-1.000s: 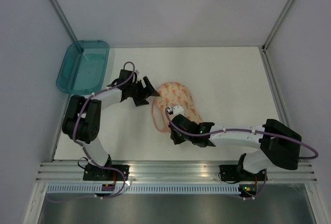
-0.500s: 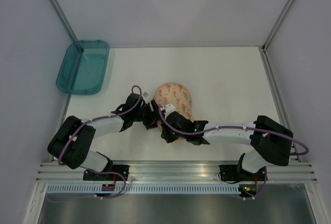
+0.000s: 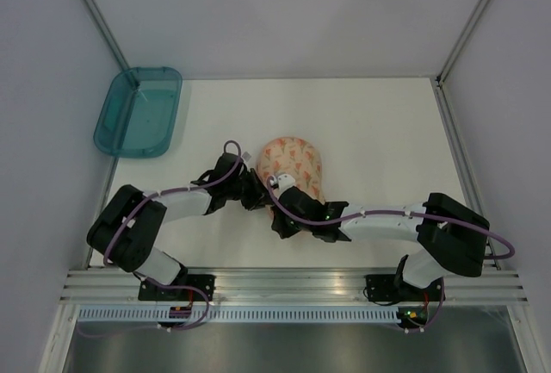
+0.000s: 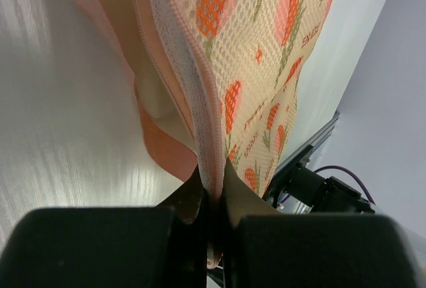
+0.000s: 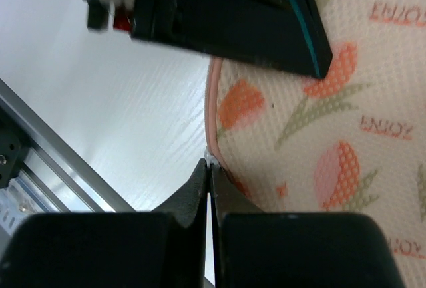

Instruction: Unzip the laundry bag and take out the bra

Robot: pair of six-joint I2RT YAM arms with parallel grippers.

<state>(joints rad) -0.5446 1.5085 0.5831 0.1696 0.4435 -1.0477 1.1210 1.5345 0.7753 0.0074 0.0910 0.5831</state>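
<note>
A teal tray (image 3: 138,115) sits at the white table's (image 3: 379,132) far-left corner — metal rails (image 3: 293,282) line the near edge.

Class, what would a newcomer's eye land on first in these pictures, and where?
The rounded cream-peach mesh laundry bag with orange-red flower prints sits at the centre, both grippers meeting at its near-left edge. The left gripper is pinched on its pink-white zipper seam, the right gripper shut on its pink rim. A teal plastic tray lies far left.

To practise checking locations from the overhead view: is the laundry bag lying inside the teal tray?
No, the laundry bag lies on the white table, apart from the teal tray at the far left.
</note>
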